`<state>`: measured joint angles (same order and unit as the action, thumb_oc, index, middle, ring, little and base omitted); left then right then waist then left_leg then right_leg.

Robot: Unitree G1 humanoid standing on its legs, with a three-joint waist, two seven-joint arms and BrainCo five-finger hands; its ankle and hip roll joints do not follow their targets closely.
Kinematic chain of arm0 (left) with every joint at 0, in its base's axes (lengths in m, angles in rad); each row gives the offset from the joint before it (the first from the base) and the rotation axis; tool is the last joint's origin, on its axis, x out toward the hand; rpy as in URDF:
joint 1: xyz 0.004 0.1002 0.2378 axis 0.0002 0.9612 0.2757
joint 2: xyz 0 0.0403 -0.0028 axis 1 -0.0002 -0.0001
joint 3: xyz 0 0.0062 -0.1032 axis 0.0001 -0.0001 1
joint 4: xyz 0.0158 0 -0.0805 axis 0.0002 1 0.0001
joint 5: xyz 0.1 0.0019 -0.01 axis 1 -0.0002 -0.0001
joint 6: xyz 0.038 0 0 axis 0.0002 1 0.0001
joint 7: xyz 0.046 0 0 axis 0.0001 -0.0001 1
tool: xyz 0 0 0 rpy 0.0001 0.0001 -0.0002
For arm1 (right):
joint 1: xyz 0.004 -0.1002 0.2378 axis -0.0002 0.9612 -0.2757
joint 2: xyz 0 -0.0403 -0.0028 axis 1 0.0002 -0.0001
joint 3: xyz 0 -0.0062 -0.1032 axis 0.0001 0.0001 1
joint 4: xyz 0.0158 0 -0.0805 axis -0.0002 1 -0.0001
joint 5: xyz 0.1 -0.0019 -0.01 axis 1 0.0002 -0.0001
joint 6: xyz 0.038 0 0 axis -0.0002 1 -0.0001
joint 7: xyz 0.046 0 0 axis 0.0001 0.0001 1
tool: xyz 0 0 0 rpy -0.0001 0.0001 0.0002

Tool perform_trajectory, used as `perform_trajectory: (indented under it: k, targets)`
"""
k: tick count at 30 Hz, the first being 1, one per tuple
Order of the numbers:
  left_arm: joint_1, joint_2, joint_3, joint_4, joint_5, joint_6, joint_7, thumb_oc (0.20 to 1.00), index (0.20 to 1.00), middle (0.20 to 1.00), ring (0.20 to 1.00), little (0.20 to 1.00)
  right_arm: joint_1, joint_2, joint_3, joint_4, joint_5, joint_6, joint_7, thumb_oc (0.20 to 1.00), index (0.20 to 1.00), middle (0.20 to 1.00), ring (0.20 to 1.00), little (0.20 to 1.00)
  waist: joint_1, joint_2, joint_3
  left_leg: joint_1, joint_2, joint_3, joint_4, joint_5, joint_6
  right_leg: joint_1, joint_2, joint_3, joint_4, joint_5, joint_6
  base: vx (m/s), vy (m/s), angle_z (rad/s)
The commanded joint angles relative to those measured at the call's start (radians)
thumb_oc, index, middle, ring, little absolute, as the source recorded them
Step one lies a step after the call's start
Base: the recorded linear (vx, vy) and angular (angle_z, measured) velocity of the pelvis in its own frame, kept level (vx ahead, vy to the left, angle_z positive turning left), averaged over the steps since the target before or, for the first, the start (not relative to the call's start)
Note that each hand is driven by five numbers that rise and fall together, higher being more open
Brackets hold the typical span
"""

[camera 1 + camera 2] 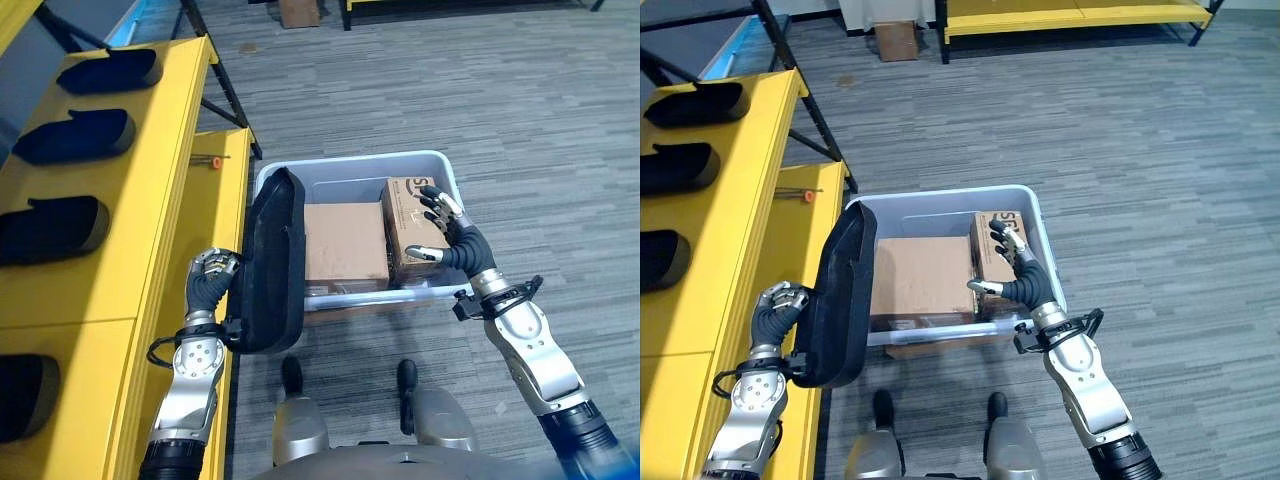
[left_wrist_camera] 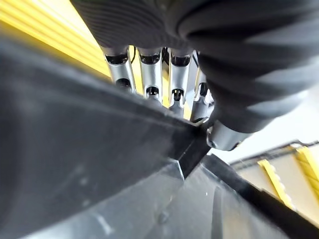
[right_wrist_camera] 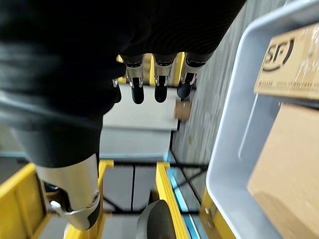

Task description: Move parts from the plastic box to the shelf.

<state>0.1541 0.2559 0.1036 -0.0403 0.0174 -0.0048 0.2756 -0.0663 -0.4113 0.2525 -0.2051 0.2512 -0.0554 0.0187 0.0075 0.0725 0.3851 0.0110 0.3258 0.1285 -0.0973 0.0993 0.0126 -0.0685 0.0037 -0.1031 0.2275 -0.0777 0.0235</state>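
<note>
A long black curved part (image 1: 272, 260) is held up on edge at the left of the pale plastic box (image 1: 452, 180), right beside the yellow shelf (image 1: 130, 250). My left hand (image 1: 212, 275) grips its outer edge; its fingers (image 2: 149, 74) curl over the dark rim of the part (image 2: 75, 149). My right hand (image 1: 450, 235) hovers open over the box's right side, above a small cardboard carton (image 1: 408, 215), holding nothing; its fingers (image 3: 159, 79) are relaxed. A larger carton (image 1: 343, 245) lies flat in the box. Several similar black parts (image 1: 75, 135) lie in a row on the shelf.
A small orange-tipped tool (image 1: 207, 160) lies on the shelf's lower ledge near the box. Black shelf-frame legs (image 1: 225, 100) slant down behind it. A cardboard box (image 1: 298, 12) and another yellow rack (image 1: 1070, 15) stand far back across grey carpet.
</note>
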Motion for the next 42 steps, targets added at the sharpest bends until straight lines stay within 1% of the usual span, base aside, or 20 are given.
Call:
perform_trajectory:
  k: [1,4,8,9,10,13,16,22,23,25,27,28,29,30,31,33,34,35,38,42]
  targets:
    - [-0.1,0.032,0.073,-0.032,-0.015,-0.05,-0.024,0.2,0.2,0.2,0.2,0.2,-0.076,0.039,-0.043,-0.035,-0.001,-0.04,-0.017,1.0,1.0,1.0,1.0,1.0,0.02,-0.096,0.094,0.148,-0.021,0.068,0.105,0.004,-0.053,0.064,-0.052,0.043,-0.003,0.181,0.082,-0.26,-0.278,0.53]
    - [-0.115,0.028,0.047,-0.04,-0.002,-0.04,-0.047,0.2,0.2,0.2,0.2,0.2,-0.046,0.05,-0.074,-0.019,-0.01,-0.04,-0.022,1.0,1.0,1.0,1.0,1.0,0.002,-0.105,0.064,0.231,-0.045,0.101,0.217,-0.003,-0.073,0.048,-0.057,-0.021,-0.042,0.179,0.046,-0.18,-0.129,0.66]
    - [-0.109,0.028,0.02,-0.056,-0.003,-0.051,-0.065,0.2,0.2,0.2,0.2,0.2,-0.001,0.087,-0.118,0.006,-0.015,-0.035,-0.005,1.0,1.0,1.0,1.0,1.0,-0.051,-0.07,-0.017,0.346,-0.062,0.078,0.131,0.013,-0.083,0.037,-0.065,-0.082,-0.08,0.185,0.038,-0.03,0.046,1.01]
    - [-0.108,0.028,0.02,-0.056,-0.003,-0.051,-0.065,0.2,0.2,0.2,0.2,0.2,0.0,0.087,-0.118,0.006,-0.015,-0.035,-0.005,1.0,1.0,1.0,1.0,1.0,-0.051,-0.069,-0.018,0.348,-0.062,0.078,0.129,0.014,-0.083,0.038,-0.064,-0.083,-0.08,0.185,0.038,-0.04,0.168,1.06]
    - [-0.094,0.023,0.018,-0.065,-0.003,-0.056,-0.071,0.2,0.2,0.2,0.2,0.2,0.01,0.095,-0.141,0.004,-0.02,-0.032,-0.005,1.0,1.0,1.0,1.0,1.0,-0.058,-0.045,-0.033,0.32,-0.064,0.089,0.01,0.009,-0.084,0.044,-0.062,-0.082,-0.114,0.178,0.041,-0.03,0.117,0.97]
    - [-0.085,0.016,0.004,-0.076,-0.001,-0.06,-0.073,0.2,0.2,0.2,0.2,0.2,0.012,0.101,-0.155,0.027,-0.031,-0.036,-0.01,1.0,1.0,1.0,1.0,1.0,-0.065,-0.035,-0.039,0.276,-0.06,0.076,0.01,-0.027,-0.092,0.04,-0.081,-0.09,-0.142,0.188,0.035,-0.08,0.22,0.63]
    - [-0.072,0.042,0.008,-0.088,0.011,-0.065,-0.073,0.2,0.2,0.2,0.2,0.2,-0.002,0.129,-0.145,0.039,-0.03,-0.035,0.004,1.0,1.0,1.0,1.0,1.0,-0.045,-0.052,-0.031,0.242,-0.08,0.062,0.01,-0.038,-0.105,0.057,-0.109,-0.099,-0.208,0.199,0.029,-0.11,0.193,0.45]
    - [-0.056,0.056,0.035,-0.088,0.02,-0.073,-0.065,0.2,0.2,0.2,0.2,0.2,-0.034,0.161,-0.095,0.078,-0.033,-0.036,0.021,1.0,1.0,1.0,1.0,1.0,0.002,-0.066,-0.032,0.214,-0.132,0.032,0.01,-0.048,-0.113,0.074,-0.148,-0.111,-0.265,0.211,0.023,-0.09,0.166,0.13]
    - [-0.064,0.058,0.043,-0.08,0.019,-0.078,-0.057,0.2,0.2,0.2,0.2,0.2,-0.047,0.183,-0.078,0.091,-0.031,-0.035,0.023,1.0,1.0,1.0,1.0,1.0,0.016,-0.068,-0.03,0.217,-0.161,0.025,0.01,-0.052,-0.116,0.09,-0.174,-0.11,-0.273,0.212,0.02,-0.08,0.332,0.18]
    - [-0.081,0.069,0.045,-0.071,0.02,-0.08,-0.055,0.2,0.2,0.2,0.2,0.2,-0.056,0.202,-0.061,0.115,-0.027,-0.033,0.025,1.0,1.0,1.0,1.0,1.0,0.024,-0.07,-0.029,0.217,-0.187,0.017,0.01,-0.064,-0.113,0.096,-0.196,-0.102,-0.271,0.209,0.017,-0.1,0.362,0.2]
    - [-0.128,0.103,0.036,-0.05,0.039,-0.082,-0.042,0.2,0.2,0.2,0.2,0.2,-0.078,0.226,-0.04,0.14,-0.03,-0.028,0.015,1.0,1.0,1.0,1.0,1.0,0.028,-0.065,-0.012,0.212,-0.217,0.013,0.01,-0.081,-0.104,0.089,-0.213,-0.049,-0.208,0.205,0.015,-0.1,0.418,0.48]
    - [-0.159,0.108,0.016,-0.036,0.024,-0.091,-0.038,0.2,0.2,0.2,0.2,0.2,-0.09,0.213,-0.024,0.132,-0.03,-0.028,0.009,1.0,1.0,1.0,1.0,1.0,0.011,-0.042,0.009,0.214,-0.231,-0.019,0.01,-0.083,-0.088,0.065,-0.166,0.044,-0.145,0.2,0.008,-0.07,0.442,1.13]
    - [-0.206,0.107,-0.015,-0.024,0.004,-0.094,-0.04,0.2,0.2,0.2,0.2,0.2,-0.096,0.181,-0.011,0.12,-0.024,-0.033,0.005,1.0,1.0,1.0,1.0,1.0,-0.032,-0.026,0.031,0.202,-0.258,-0.078,0.01,-0.072,-0.062,0.031,-0.032,0.165,-0.028,0.197,0.004,-0.2,0.462,1.49]
    - [-0.212,0.124,-0.007,-0.034,-0.01,-0.087,-0.043,0.2,0.2,0.2,0.2,0.2,-0.129,0.141,0.032,0.129,-0.024,-0.044,0.027,1.0,1.0,1.0,1.0,1.0,-0.031,-0.035,0.063,0.188,-0.284,-0.098,0.01,-0.049,-0.051,0.022,0.103,0.114,0.115,0.186,0.011,-0.29,0.326,1.83]
    - [-0.21,0.12,0.0,-0.036,-0.012,-0.085,-0.041,0.2,0.2,0.2,0.2,0.2,-0.155,0.141,0.058,0.138,-0.021,-0.049,0.026,1.0,1.0,1.0,1.0,1.0,-0.016,-0.041,0.055,0.163,-0.295,-0.111,0.01,-0.05,-0.044,0.037,0.151,0.118,0.135,0.171,0.016,-0.29,0.126,1.71]
    - [-0.208,0.116,0.004,-0.03,-0.014,-0.081,-0.041,0.2,0.2,0.2,0.2,0.2,-0.171,0.145,0.071,0.13,-0.025,-0.049,0.019,1.0,1.0,1.0,1.0,1.0,0.002,-0.061,0.033,0.137,-0.328,-0.143,0.01,-0.056,-0.033,0.107,0.139,0.151,-0.015,0.14,-0.019,-0.1,-0.091,1.01]
    - [-0.21,0.126,0.008,-0.026,-0.003,-0.079,-0.046,0.2,0.2,0.2,0.2,0.2,-0.167,0.139,0.076,0.131,-0.027,-0.052,0.019,1.0,1.0,1.0,1.0,1.0,0.028,-0.102,0.0,0.105,-0.364,-0.153,0.01,-0.073,-0.025,0.183,0.102,0.168,-0.173,0.138,-0.04,-0.07,-0.153,0.22]
    - [-0.215,0.133,0.005,-0.021,0.002,-0.079,-0.046,0.2,0.2,0.2,0.2,0.2,-0.176,0.133,0.081,0.137,-0.028,-0.055,0.015,1.0,1.0,1.0,1.0,1.0,0.036,-0.112,-0.007,0.089,-0.371,-0.153,0.01,-0.077,-0.024,0.195,0.093,0.16,-0.22,0.141,-0.04,-0.11,-0.14,0.05]
    - [-0.217,0.133,0.014,-0.033,0.005,-0.078,-0.052,0.2,0.2,0.2,0.2,0.2,-0.192,0.121,0.069,0.127,-0.03,-0.058,0.003,1.0,1.0,1.0,1.0,1.0,0.054,-0.118,0.005,0.067,-0.369,-0.144,0.01,-0.061,-0.023,0.221,0.086,0.147,-0.284,0.143,-0.038,-0.12,-0.095,-0.19]
    - [-0.225,0.12,-0.013,-0.036,-0.003,-0.078,-0.068,0.2,0.2,0.2,0.2,0.2,-0.189,0.106,0.049,0.113,-0.028,-0.062,-0.002,1.0,1.0,1.0,1.0,1.0,0.053,-0.103,0.021,0.056,-0.369,-0.152,0.01,-0.036,-0.021,0.244,0.088,0.137,-0.315,0.133,-0.044,-0.12,-0.069,0.02]
